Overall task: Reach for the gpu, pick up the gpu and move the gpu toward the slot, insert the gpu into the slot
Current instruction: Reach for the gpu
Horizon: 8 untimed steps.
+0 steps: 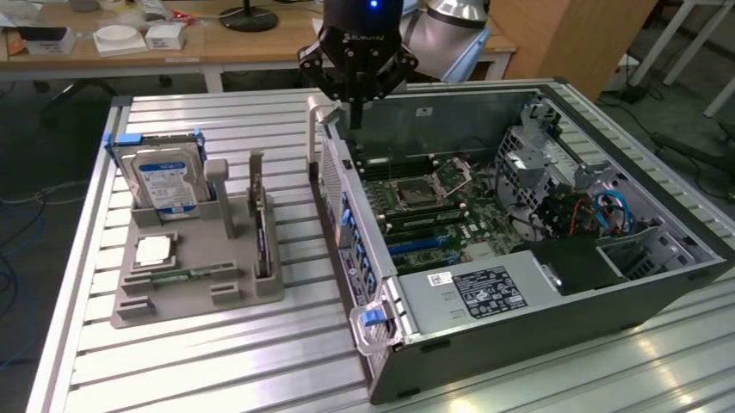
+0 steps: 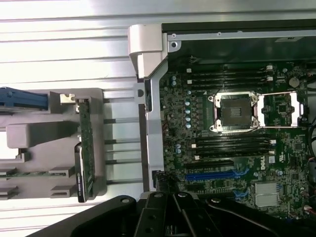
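Note:
The gpu (image 1: 262, 225) stands on edge in the grey holder (image 1: 236, 297) on the exterior view's left, its green board edge (image 2: 87, 148) facing the wrist camera. The slot (image 1: 421, 249) is the blue strip on the green motherboard inside the open computer case; in the wrist view the slot (image 2: 215, 174) lies below the square processor socket (image 2: 236, 111). My gripper (image 1: 356, 114) hangs above the case's left wall, at its far corner, fingers together and holding nothing. It is well apart from the gpu. Its dark body (image 2: 168, 215) borders the wrist view.
A silver hard drive (image 1: 165, 176) with a blue-white label, a processor chip (image 1: 155, 249) and a memory stick (image 1: 188, 275) also sit in the holder. The case's upright side wall (image 1: 339, 198) separates holder from motherboard. A power supply (image 1: 483, 288) and cables (image 1: 603, 211) fill the case's near end.

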Each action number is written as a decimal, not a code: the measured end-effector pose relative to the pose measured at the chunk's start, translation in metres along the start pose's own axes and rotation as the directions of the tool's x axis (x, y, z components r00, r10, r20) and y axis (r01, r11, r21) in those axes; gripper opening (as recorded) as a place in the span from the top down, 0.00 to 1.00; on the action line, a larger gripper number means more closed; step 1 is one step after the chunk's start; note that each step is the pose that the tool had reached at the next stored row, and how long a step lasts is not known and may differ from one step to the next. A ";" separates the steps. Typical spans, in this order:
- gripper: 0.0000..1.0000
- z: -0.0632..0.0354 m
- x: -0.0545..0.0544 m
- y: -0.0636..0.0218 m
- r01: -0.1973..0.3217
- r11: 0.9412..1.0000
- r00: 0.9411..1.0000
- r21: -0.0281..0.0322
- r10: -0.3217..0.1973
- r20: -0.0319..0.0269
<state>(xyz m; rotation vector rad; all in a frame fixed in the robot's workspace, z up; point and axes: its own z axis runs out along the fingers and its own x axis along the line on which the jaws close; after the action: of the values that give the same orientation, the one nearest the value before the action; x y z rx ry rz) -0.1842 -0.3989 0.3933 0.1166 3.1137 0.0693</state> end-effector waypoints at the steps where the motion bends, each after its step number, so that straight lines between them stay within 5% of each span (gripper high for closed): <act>1: 0.90 -0.0001 0.002 -0.0001 0.000 1.000 1.000 0.000 0.000 0.000; 8: 0.90 -0.0004 0.013 -0.0010 0.000 1.000 1.000 0.000 0.000 0.000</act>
<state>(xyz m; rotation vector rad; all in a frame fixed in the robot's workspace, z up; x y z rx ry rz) -0.1974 -0.3988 0.3933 0.1166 3.1137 0.0693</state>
